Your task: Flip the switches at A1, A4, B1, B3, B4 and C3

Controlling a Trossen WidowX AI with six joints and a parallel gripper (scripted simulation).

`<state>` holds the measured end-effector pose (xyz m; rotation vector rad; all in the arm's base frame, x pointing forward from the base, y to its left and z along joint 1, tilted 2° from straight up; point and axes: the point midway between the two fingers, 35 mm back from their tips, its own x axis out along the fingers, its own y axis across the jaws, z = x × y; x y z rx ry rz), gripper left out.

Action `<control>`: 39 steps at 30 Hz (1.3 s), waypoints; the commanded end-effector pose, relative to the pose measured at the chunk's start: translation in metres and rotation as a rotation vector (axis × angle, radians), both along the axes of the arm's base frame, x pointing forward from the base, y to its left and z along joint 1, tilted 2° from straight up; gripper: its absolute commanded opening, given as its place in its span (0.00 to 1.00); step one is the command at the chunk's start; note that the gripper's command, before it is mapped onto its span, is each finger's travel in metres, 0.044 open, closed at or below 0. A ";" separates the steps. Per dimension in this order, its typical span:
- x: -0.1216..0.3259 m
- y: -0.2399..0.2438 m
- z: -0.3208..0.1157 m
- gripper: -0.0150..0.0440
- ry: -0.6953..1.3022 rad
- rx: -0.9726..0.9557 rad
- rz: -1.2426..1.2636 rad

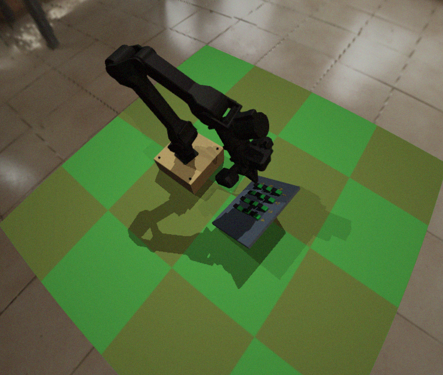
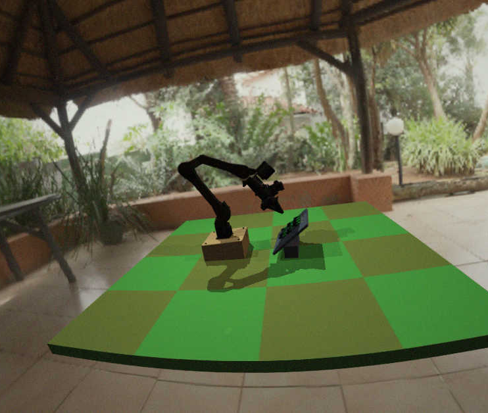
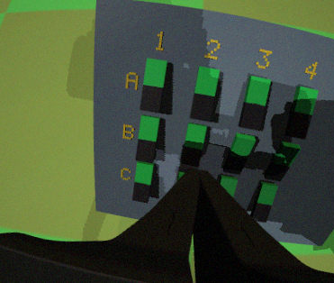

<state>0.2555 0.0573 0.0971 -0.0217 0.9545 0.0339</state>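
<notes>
L to R, exterior view: 1 arm [image 1: 165, 74] [image 2: 204, 191] on 1 wooden base block [image 1: 163, 160] [image 2: 224, 253], then 1 tilted panel [image 1: 234, 226] [image 2: 289, 240] [image 3: 113, 45] on its support [image 2: 291, 249], all on 1 checked table [image 1: 278, 298] [image 2: 200, 319] [image 3: 32, 135].

Panel carries 12 switches, green/blk, 4 cols x 3 rows. Wrist view, L to R: col 1 = A1 [image 3: 156, 86], B1 [image 3: 148, 137], C1 [image 3: 143, 180]; col 2 = A2 [image 3: 205, 92], B2 [image 3: 194, 144], C2 [image 3: 181, 174], mostly hidden behind tool; col 3 = A3 [image 3: 256, 103], B3 [image 3: 240, 152], C3 [image 3: 229, 184], partly hidden; col 4 = A4 [image 3: 302, 112], B4 [image 3: 284, 159], C4 [image 3: 265, 200].

7 yellow labels: nos. 1–4 above cols, ltrs. A–C left of rows.

1 tool [image 1: 256, 180] [image 2: 282, 212] [image 3: 195, 178]: clenched, nothing btwn. its 2 fingers, tips apart from panel. Exact tilt of ea. switch: can't tell.
</notes>
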 end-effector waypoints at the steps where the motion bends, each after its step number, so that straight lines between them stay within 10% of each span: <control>1: -0.021 0.029 -0.011 0.25 -0.018 0.002 -0.004; 39: 0.010 0.033 -0.060 0.25 -0.051 0.004 -0.003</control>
